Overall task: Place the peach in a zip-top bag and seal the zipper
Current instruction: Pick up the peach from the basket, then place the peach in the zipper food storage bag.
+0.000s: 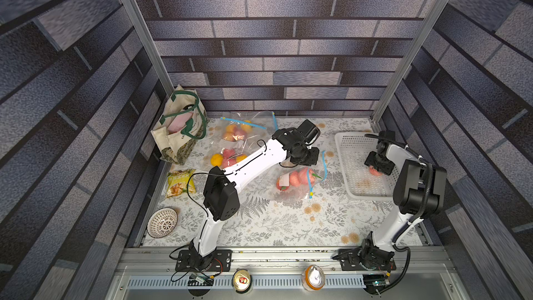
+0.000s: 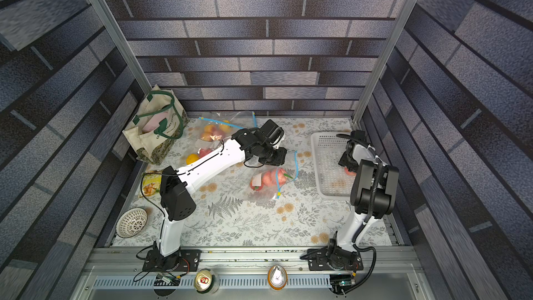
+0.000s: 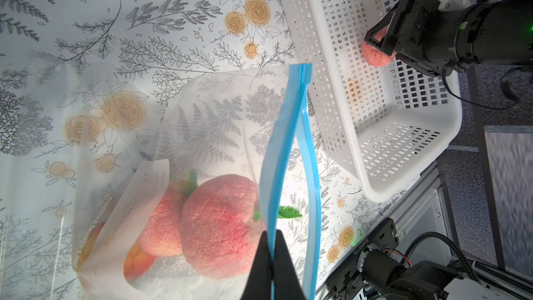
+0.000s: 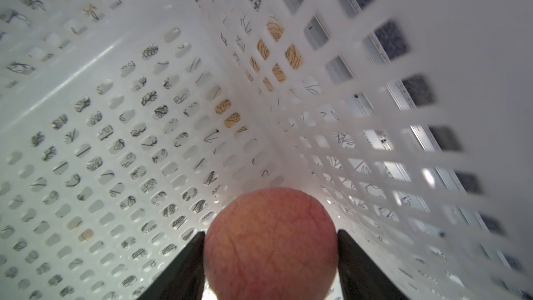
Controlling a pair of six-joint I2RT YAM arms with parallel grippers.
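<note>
1. While set low inside the white basket (image 4: 115,111), clamps the fruit: right end effector (image 4: 270,232), one finger pressed to each flank of the peach (image 4: 271,249) at its widest girth.
2. Judged light, slightly yielding and matte rather than slick; probably dents or bruises under a hard squeeze. Best taken across the middle, as now, with modest force.
3. Near-round, so no real long axis to align. Stem end hidden in the right wrist view, so heading impossible to tell.
4. Found in a top view at about 4 o'clock within the basket, basket itself at 3 o'clock on the counter (image 1: 274,226), bag near on its 9 o'clock side.
5. Toward the counter's centre: left end effector (image 3: 272,235) clenched on the blue zipper strip (image 3: 284,139) of the zip-top bag (image 3: 216,105), lifting one lip, mouth gaping. Other peaches (image 3: 219,226) inside.
6. Zipper line running roughly 12 to 6 in both top views, mouth facing 3 o'clock toward the basket, body trailing toward 9. Film judged thin, limp and slippery, likely to sag shut if let go; hence a hold on the stiffer strip.
</note>
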